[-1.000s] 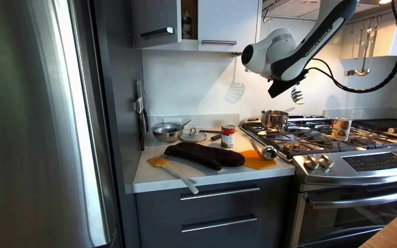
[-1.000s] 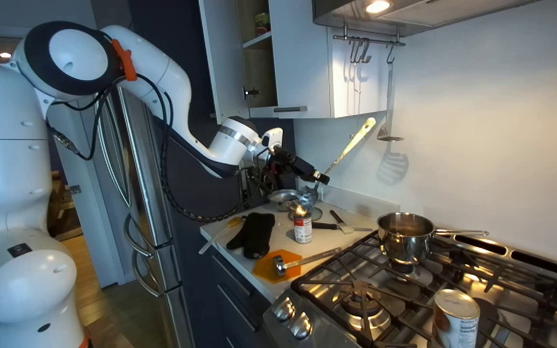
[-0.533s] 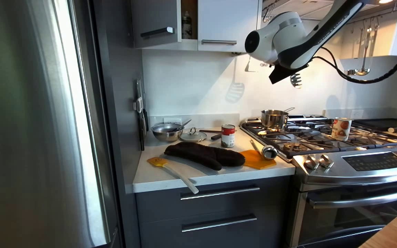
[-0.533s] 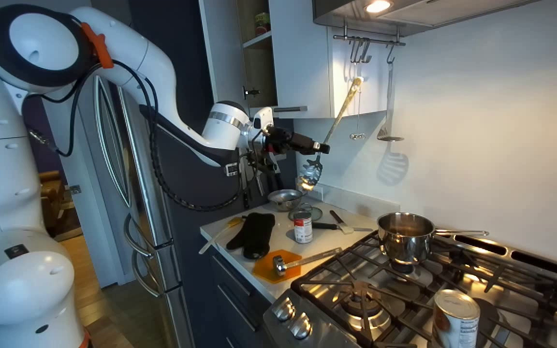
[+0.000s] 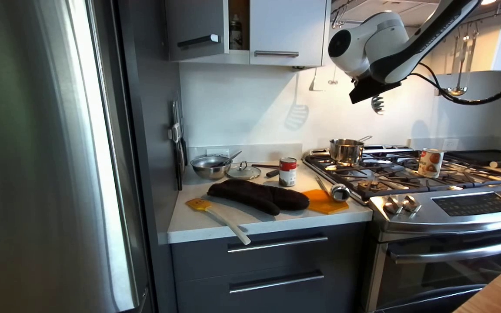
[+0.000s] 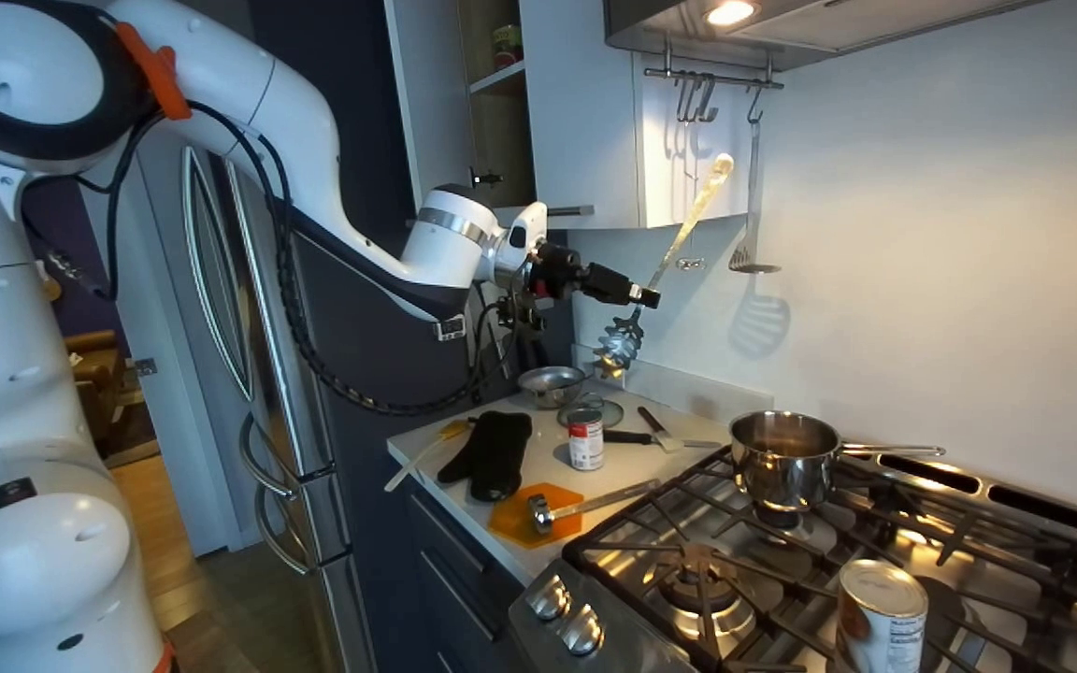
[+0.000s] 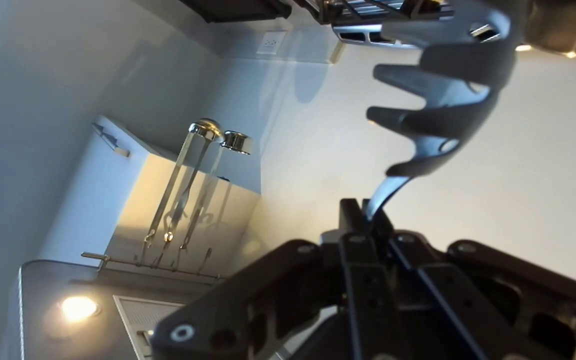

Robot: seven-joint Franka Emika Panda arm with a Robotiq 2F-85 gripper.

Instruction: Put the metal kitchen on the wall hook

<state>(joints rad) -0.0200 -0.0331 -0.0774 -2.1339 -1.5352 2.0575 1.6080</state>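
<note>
The metal pasta spoon [image 7: 458, 122] is in the air, tilted, head down, its handle pinched in the claw [image 7: 365, 212]. It is above the level of the desk [image 5: 189, 221]; over which part, I cannot tell. In an exterior view the end of its handle shows lower than the hooks [image 6: 707, 105].

At the desk's back corner farthest from the stove [image 5: 400, 224] sits a metal bowl [image 5: 207, 174], something dark lying across its rim, too unclear to name. A lid [image 5: 242, 174] lies just beside it. A red-and-white can [image 6: 585, 444] stands upright nearer the stove edge, its inside hidden. At the front corner by the stove a ladle [image 5: 340, 193] lies on an orange mat [image 5: 318, 202]. On the stove are a pot [image 6: 782, 481], its contents unclear, and a tall can [image 5: 430, 164]. In a cupboard [image 6: 501, 140] with its door ajar stands a bottle [image 5: 235, 34].

A second ago claw and spoon were lower, the spoon's head overlapping the red-and-white can in an exterior view; now the head shows above it. The things on the desk lie as they did.
</note>
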